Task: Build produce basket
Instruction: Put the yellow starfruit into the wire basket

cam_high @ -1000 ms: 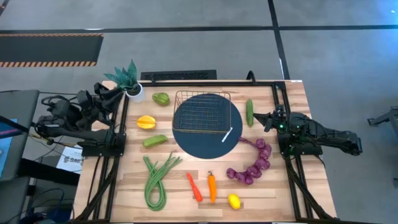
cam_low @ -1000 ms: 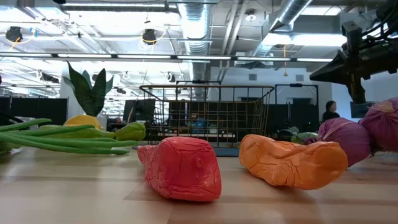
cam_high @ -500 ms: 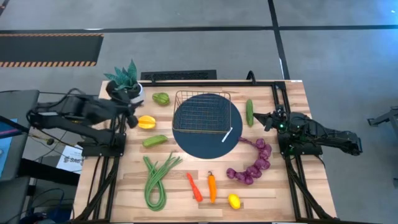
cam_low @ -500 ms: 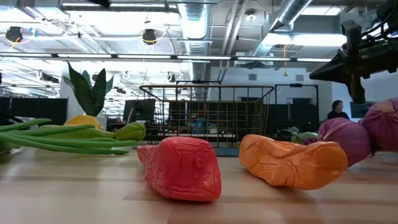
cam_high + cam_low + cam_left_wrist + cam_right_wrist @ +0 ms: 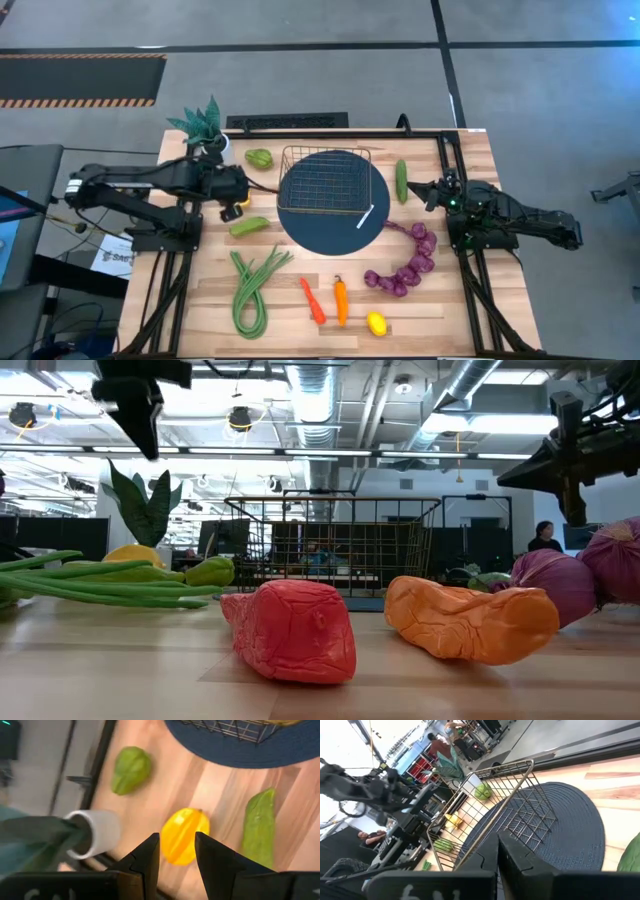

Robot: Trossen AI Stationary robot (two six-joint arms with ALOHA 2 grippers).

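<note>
My left gripper hangs open above the yellow fruit, pointing steeply down. In the left wrist view the fruit shows between its fingertips; in the low view the gripper is well above the table. The wire basket stands on the dark blue mat. Around it on the table lie a green fruit, a green vegetable, green beans, red and orange peppers, a lemon, a string of purple onions and a cucumber. My right gripper waits shut at the right edge.
A spiky green plant in a white pot stands just beyond my left gripper at the table's far left. A small white strip lies on the mat's right part. A black frame rail runs along the far edge.
My left arm has swung in from beyond the table's left edge toward the basket. It has come lower and tipped its gripper steeply downward. It now hangs over the yellow fruit. No produce has moved.
</note>
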